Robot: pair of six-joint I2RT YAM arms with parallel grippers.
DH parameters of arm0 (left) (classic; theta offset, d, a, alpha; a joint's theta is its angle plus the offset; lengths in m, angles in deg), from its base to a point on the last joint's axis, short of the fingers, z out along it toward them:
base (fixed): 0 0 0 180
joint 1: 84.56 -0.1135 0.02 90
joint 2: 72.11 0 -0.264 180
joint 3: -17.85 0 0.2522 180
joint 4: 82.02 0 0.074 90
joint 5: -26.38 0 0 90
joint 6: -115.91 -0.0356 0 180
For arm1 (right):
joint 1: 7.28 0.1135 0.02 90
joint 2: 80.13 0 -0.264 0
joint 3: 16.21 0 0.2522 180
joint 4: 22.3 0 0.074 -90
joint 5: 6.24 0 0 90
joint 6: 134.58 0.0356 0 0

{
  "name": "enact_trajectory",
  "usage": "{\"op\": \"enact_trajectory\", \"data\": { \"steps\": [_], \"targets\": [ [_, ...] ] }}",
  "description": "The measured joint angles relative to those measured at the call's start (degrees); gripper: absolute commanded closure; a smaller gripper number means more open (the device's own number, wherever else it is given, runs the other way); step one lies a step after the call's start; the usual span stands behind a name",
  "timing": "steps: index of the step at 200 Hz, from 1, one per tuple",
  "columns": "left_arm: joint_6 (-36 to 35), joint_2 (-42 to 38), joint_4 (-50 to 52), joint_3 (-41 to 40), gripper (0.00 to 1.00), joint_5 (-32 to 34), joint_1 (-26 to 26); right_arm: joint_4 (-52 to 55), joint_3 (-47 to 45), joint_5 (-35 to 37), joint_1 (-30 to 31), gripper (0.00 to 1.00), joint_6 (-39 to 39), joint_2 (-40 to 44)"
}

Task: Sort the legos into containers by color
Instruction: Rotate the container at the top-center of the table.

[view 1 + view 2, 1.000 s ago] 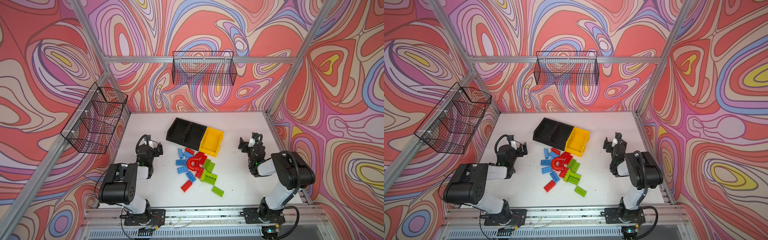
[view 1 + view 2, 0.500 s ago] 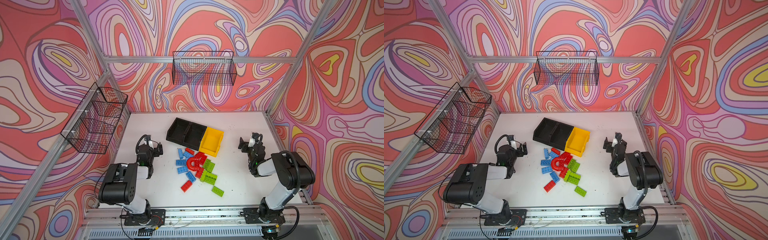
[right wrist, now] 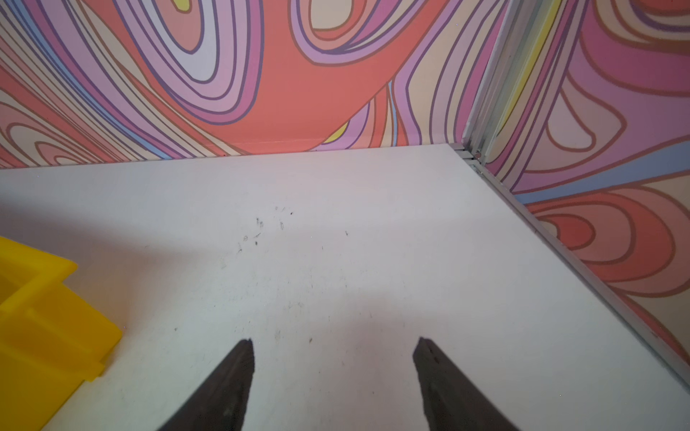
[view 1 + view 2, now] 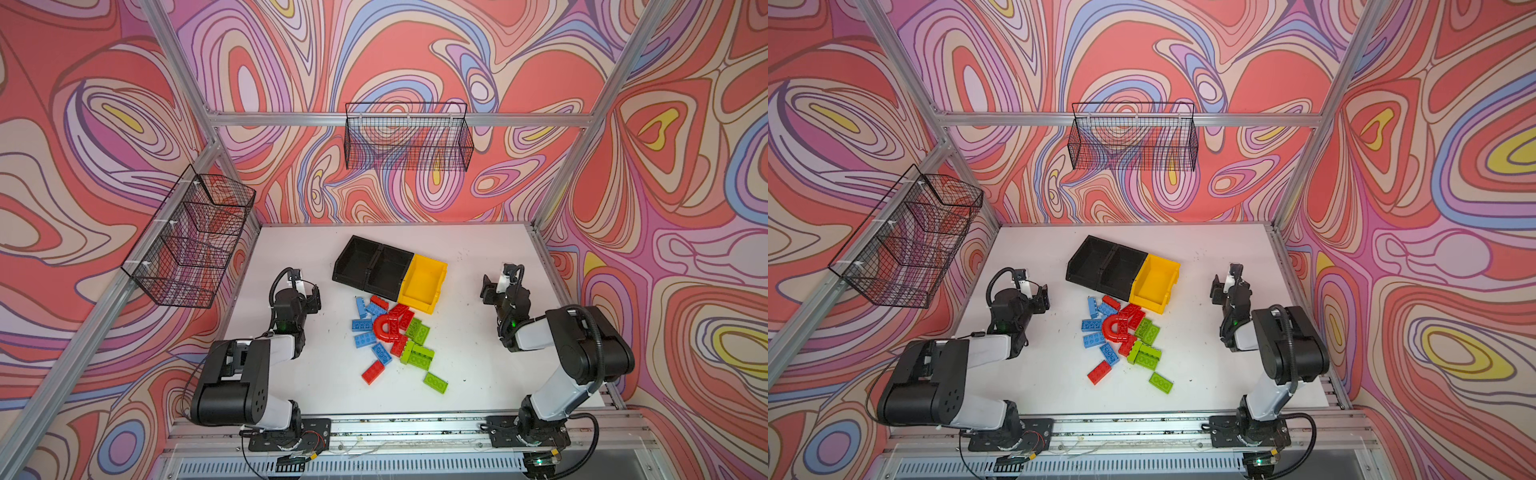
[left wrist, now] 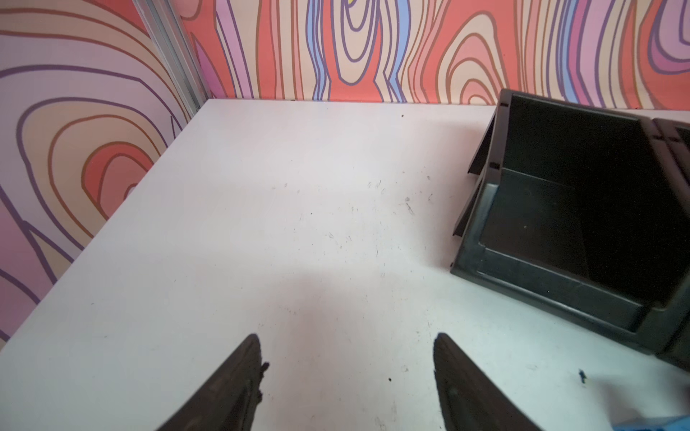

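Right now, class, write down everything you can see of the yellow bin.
The yellow bin is a rectangular open-top box of smooth plastic, empty, upright on the white table. It ends a slanted row, its side against a black bin. Red legos lie before its low front lip; contact is unclear.

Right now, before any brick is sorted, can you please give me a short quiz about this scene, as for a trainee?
1. True or false: a lego already lies inside the yellow bin.
2. How many black bins are in the joined row? A) one B) two C) three
3. In a few words: what is between the jaws of the left claw?

Key
1. False: all the legos lie outside it.
2. B.
3. Nothing; the jaws stand apart over the bare table.
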Motion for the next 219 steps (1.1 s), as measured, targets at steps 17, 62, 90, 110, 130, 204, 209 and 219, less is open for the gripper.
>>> {"op": "enact_trajectory", "data": {
  "steps": [17,62,90,110,130,204,209,219],
  "targets": [
    [0.6,-2.6,3.1,1.1,0.34,1.6,0.0,8.8,7.7,0.2,0.0,0.41,0.3,1.8],
    [6.6,-9.7,10.1,5.7,0.31,6.2,0.0,27.6,20.2,1.3,1.8,0.43,5.9,7.7],
    [11.6,-8.3,19.6,18.1,0.35,4.5,0.2,37.8,21.6,4.2,7.4,0.44,10.6,9.4],
    [14.3,-5.2,24.7,26.1,0.33,1.8,0.4,45.8,21.9,5.2,11.6,0.43,14.8,9.4],
    [16.1,-1.4,29.8,31.6,0.33,-2.7,0.5,51.9,21.5,6.0,15.2,0.41,19.3,9.9],
    [17.3,14.4,40.6,43.4,0.33,-18.8,3.6,56.8,21.6,1.9,21.3,0.38,34.0,11.1],
    [17.3,15.0,41.2,43.8,0.33,-19.3,3.8,56.8,22.0,1.6,21.4,0.38,34.6,10.5],
    [17.3,16.7,42.1,45.0,0.32,-20.4,4.3,56.8,23.1,0.9,21.5,0.38,35.7,8.9]
  ]
}}
